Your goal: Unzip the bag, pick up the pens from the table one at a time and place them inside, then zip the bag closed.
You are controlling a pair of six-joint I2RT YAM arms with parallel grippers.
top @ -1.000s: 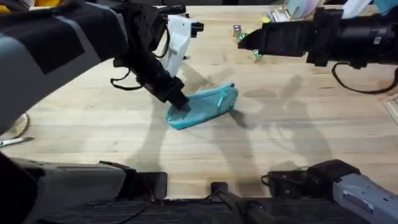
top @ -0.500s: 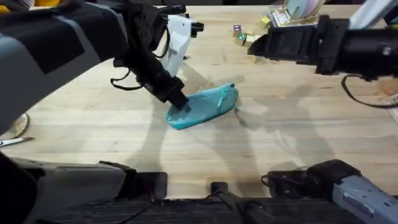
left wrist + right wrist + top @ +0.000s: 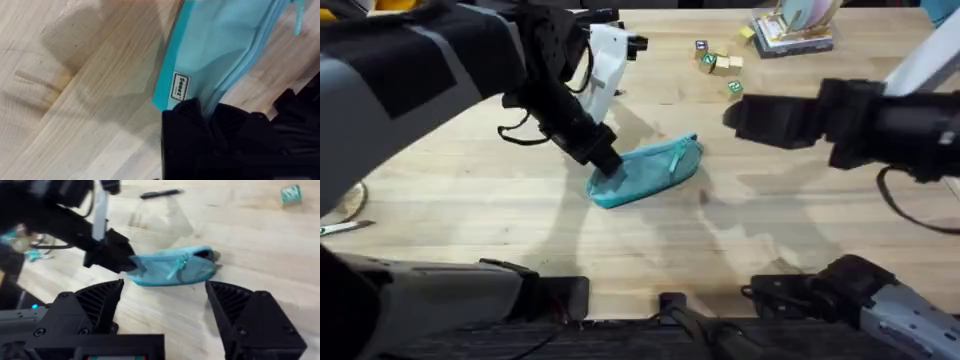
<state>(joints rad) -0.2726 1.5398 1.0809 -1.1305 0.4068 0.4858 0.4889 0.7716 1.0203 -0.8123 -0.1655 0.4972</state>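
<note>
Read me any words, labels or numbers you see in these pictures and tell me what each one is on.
A small white label on the bag, by the end the left gripper holds: dark print, too blurred to read for sure.
Books at the table's far edge: cover print too small to read.
Small blocks near them: any marks too small to read.

A stack of books (image 3: pixel 794 30) lies at the far right of the wood surface, with a pale round item on top. Just left of it sit small blocks (image 3: pixel 716 60), and one green block (image 3: pixel 734 88) lies a little nearer. A white object (image 3: pixel 605 62) stands at far centre-left. At the near left edge lie a round metallic disc (image 3: pixel 350 203) and a thin metal piece (image 3: pixel 342 228).
</note>
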